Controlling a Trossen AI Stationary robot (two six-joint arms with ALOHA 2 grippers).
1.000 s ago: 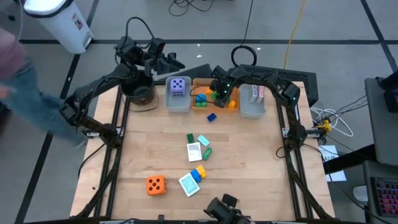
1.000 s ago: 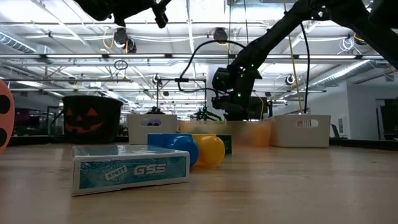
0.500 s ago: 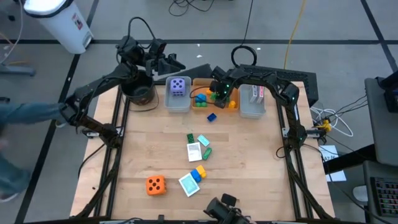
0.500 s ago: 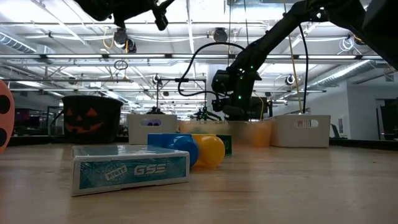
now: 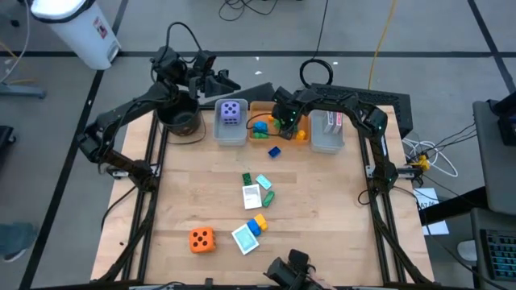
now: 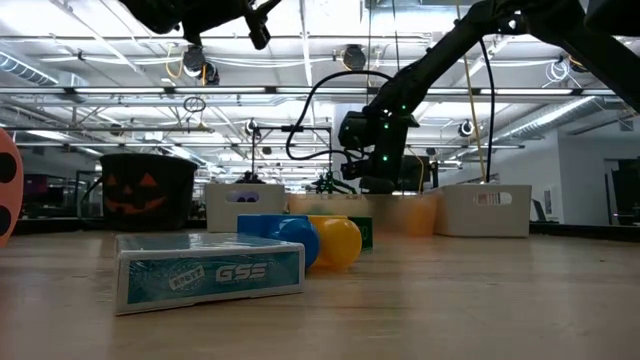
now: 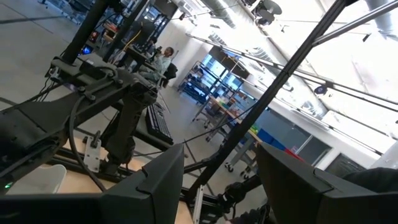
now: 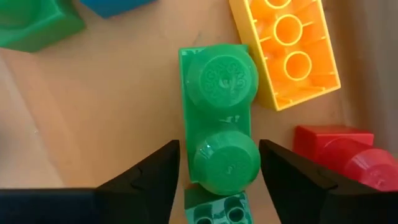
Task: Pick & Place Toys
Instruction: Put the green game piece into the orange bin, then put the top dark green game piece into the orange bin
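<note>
Right wrist view gives us the most: right gripper [image 8: 217, 171] sits w/ fingers spread, a gap either side of the green brick [image 8: 221, 134], which lies on the bin floor beside a yellow brick [image 8: 286, 53] and a red brick [image 8: 339, 152]. We read that as a drop just made, brick no longer pinched. High view puts this gripper over the orange bin [image 5: 260, 106], between two grey bins; the purple die [image 5: 231, 113] sits in the left one.

Left gripper [image 7: 221, 171] is held out level, to the right of the black pot [image 5: 181, 119], fingers apart, nothing between them; prob. just waiting.

Still out on the table: orange die [image 5: 201, 239], a blue brick [image 5: 274, 151] near the bins, and a loose cluster mid-table w/ cards and bricks [image 5: 256, 197].

Hard to make out: we can't separate the cluster's pieces from above. Low view blocks much w/ a teal card box [image 6: 210, 272] up front; orange die is cut off at its edge. Bin contents under the right arm are partly hidden.
</note>
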